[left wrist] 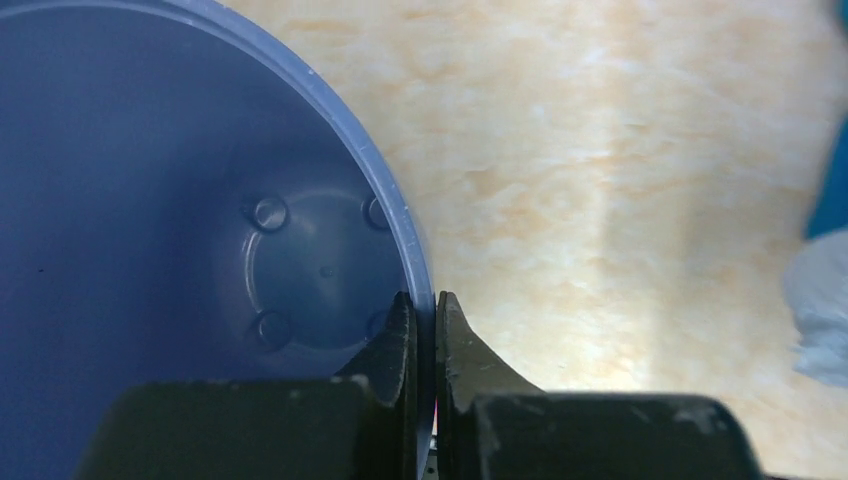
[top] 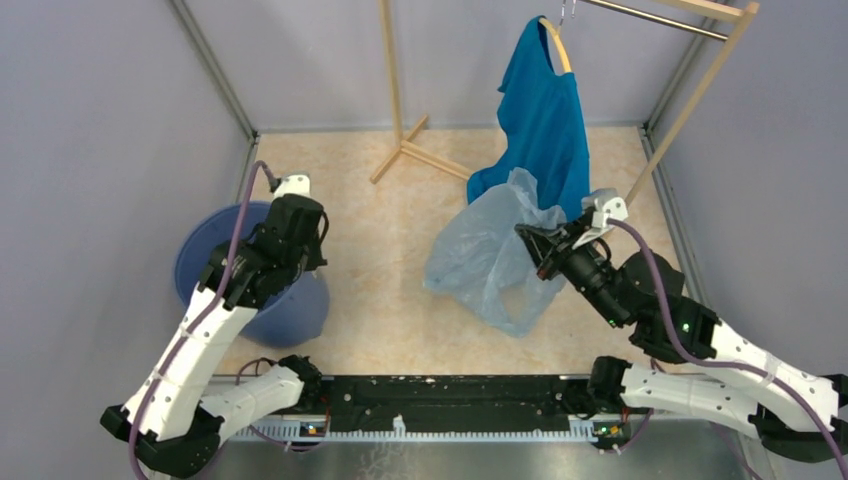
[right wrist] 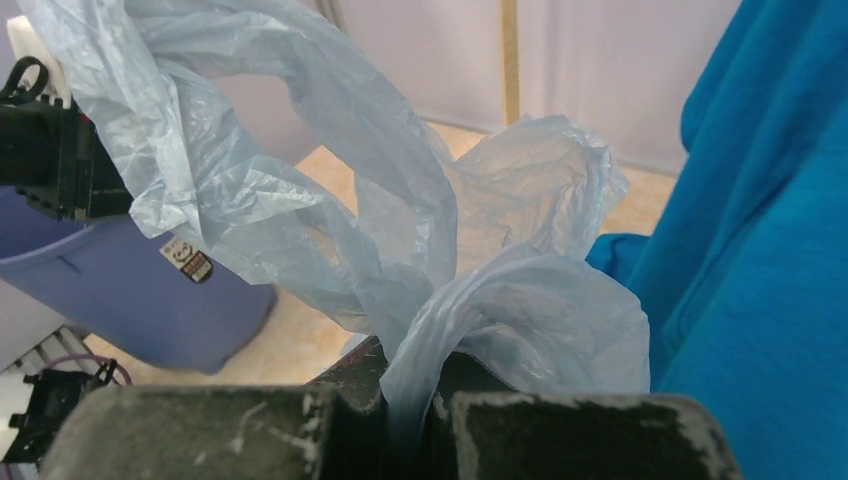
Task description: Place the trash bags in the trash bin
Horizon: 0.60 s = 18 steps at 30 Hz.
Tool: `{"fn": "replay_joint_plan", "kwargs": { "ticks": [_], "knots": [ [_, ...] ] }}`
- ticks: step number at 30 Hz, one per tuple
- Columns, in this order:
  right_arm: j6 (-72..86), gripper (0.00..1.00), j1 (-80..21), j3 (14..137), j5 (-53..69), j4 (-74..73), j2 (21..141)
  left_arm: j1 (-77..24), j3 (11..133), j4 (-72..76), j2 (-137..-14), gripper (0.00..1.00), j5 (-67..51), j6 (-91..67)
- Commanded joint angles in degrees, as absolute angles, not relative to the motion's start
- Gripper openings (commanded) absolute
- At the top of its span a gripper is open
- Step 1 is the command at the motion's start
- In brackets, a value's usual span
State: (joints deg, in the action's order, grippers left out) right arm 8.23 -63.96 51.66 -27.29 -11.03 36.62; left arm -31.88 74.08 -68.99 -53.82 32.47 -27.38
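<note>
The round blue trash bin stands at the left of the floor; its inside is bare in the left wrist view. My left gripper is shut on the bin's right rim, one finger inside and one outside. The pale blue-grey trash bag hangs in the middle right, crumpled and held up off the floor. My right gripper is shut on a bunched fold of the bag. The bin with its white label also shows in the right wrist view.
A bright blue T-shirt hangs on a wooden hanger from a wooden rack at the back, right behind the bag. Grey walls close in the floor on the left, back and right.
</note>
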Motion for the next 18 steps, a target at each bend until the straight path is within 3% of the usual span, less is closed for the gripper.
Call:
{"fn": "replay_joint_plan", "kwargs": {
  "ticks": [1,6,13,18],
  "knots": [
    [5.75,0.00,-64.07,56.26,-32.03,-13.66,34.81,-32.21,80.38,-56.76,-56.55,0.00,15.58,-20.31],
    [4.86,0.00,-64.08,59.09,-35.05,-16.25,33.90,-34.93,81.72,-52.40,-59.36,0.00,1.87,-19.53],
    [2.57,0.00,-64.13,65.05,-36.86,-18.08,33.99,-54.03,79.37,-45.90,-63.86,0.00,6.87,-24.17],
    [1.85,0.00,-64.09,69.31,-37.47,-19.23,34.30,-61.94,77.91,-41.33,-67.35,0.00,9.65,-24.56]
  ]
}}
